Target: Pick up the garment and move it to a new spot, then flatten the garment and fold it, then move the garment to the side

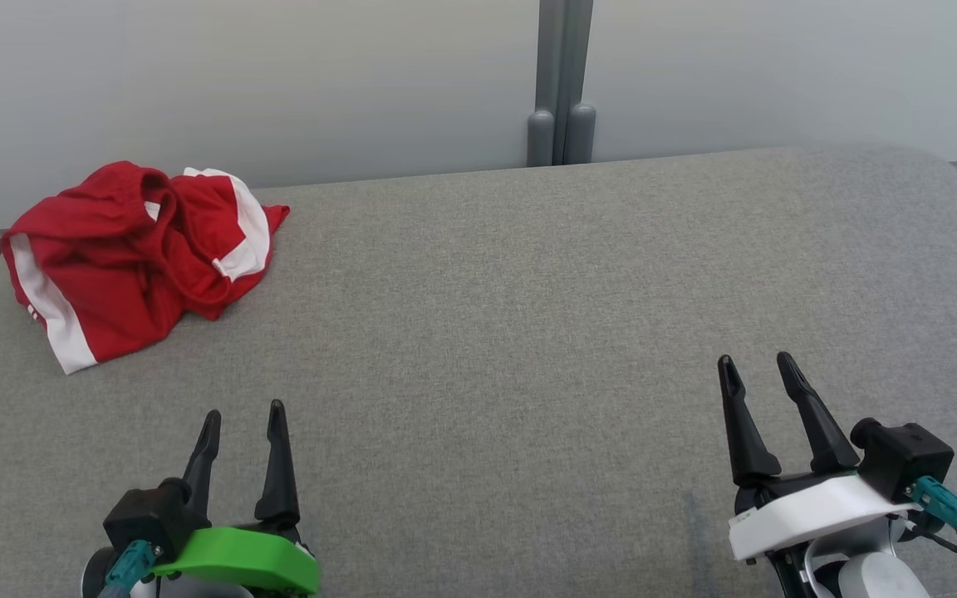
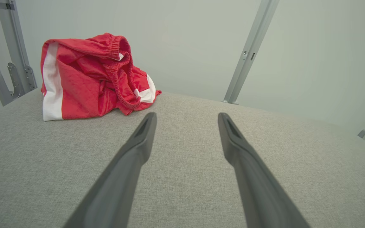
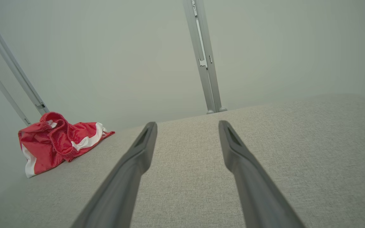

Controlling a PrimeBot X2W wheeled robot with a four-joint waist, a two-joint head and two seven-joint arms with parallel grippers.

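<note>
The left tool (image 1: 244,408) has 2 long, dark, tapering fingers (image 2: 138,148), each with a shallow slot on its inner face near the tip. It is mounted on a bright green collar (image 1: 238,558) beside a black camera block (image 1: 146,517) with a teal plug (image 1: 131,563). The right tool (image 1: 754,357) has the same 2 dark fingers on a white collar (image 1: 811,507), with a like black block and a teal plug tipped blue-grey. A thin black cable (image 1: 956,550) runs from that plug, and below is a pale grey rounded wrist (image 1: 877,577).
</note>
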